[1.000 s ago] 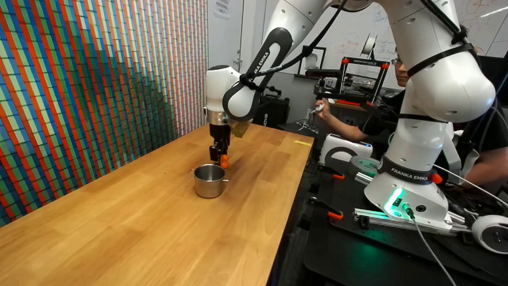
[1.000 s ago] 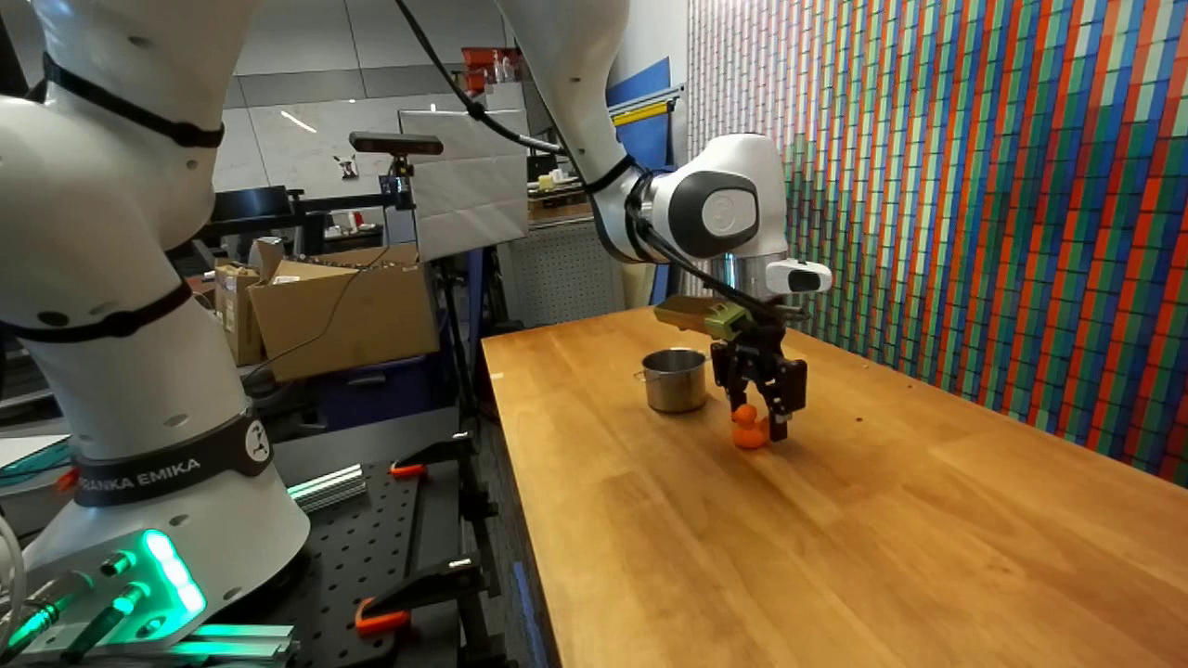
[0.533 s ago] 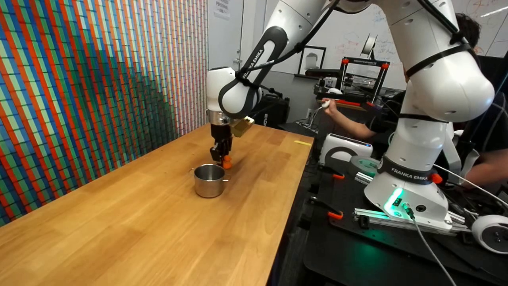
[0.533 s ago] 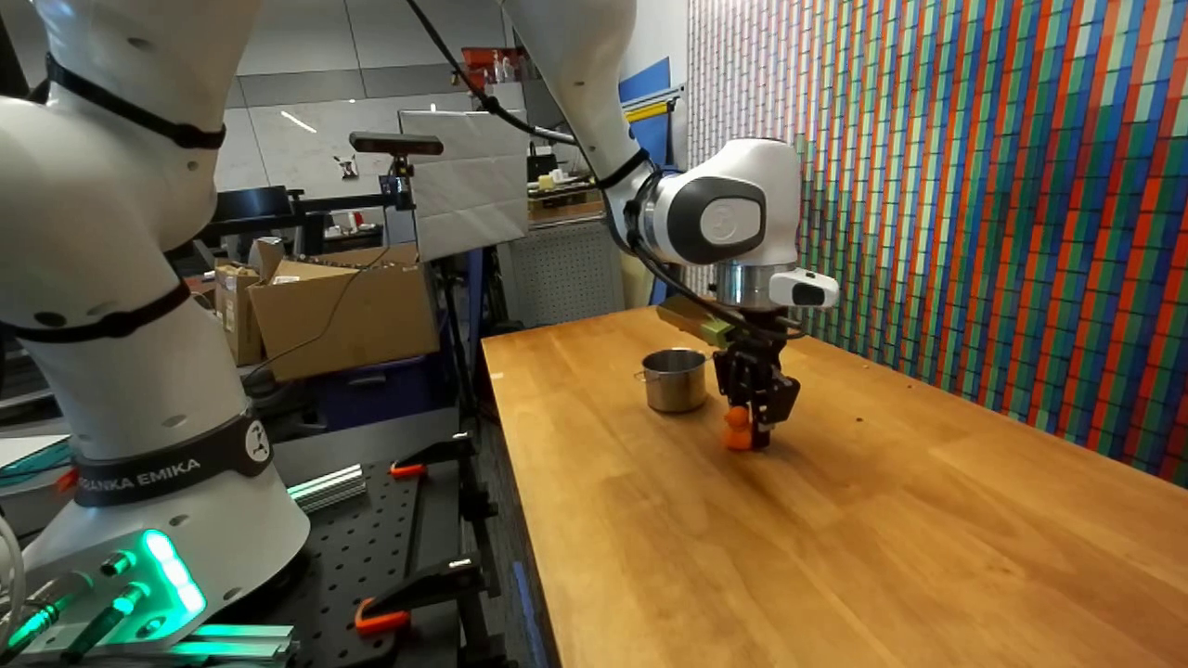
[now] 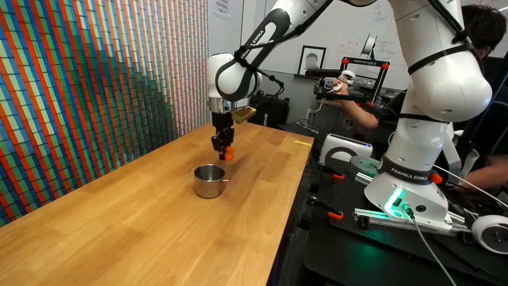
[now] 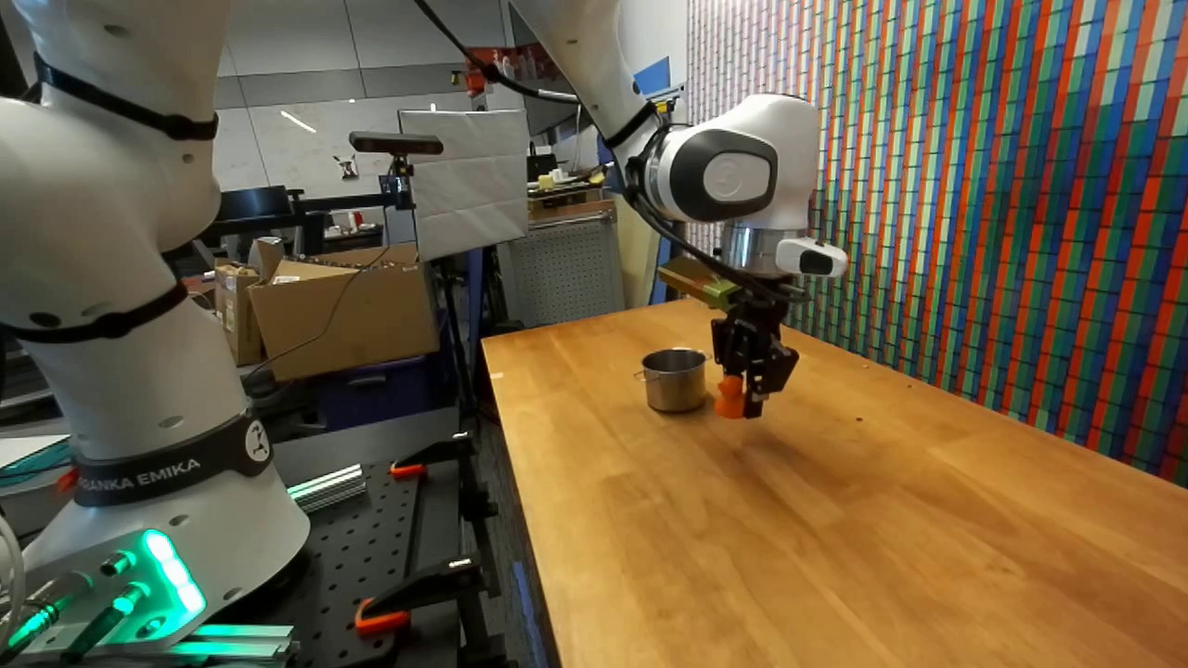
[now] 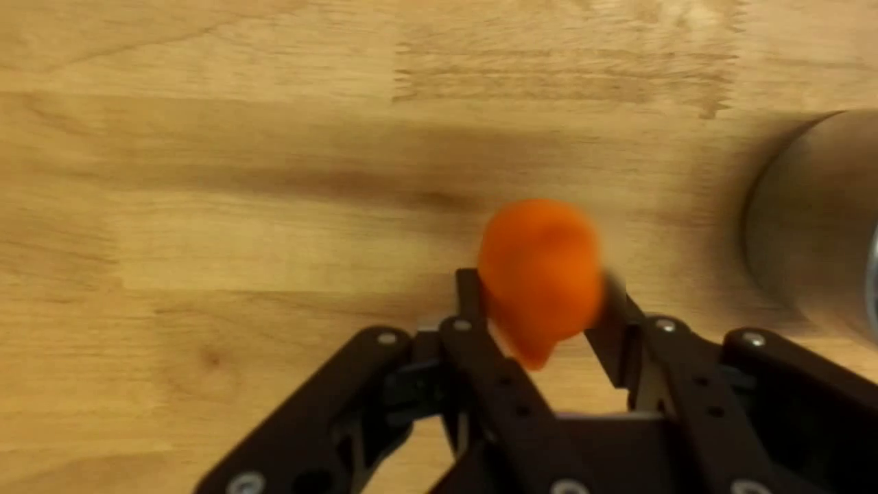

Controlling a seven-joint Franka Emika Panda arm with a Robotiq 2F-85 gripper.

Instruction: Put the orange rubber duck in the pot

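Having just left the wooden surface [image 6: 817, 557], the orange rubber duck [image 7: 542, 274] hangs clamped between the fingers [image 7: 617, 350] near the metal pot [image 6: 676, 382]; pickup looks done, leaving the carry and release.
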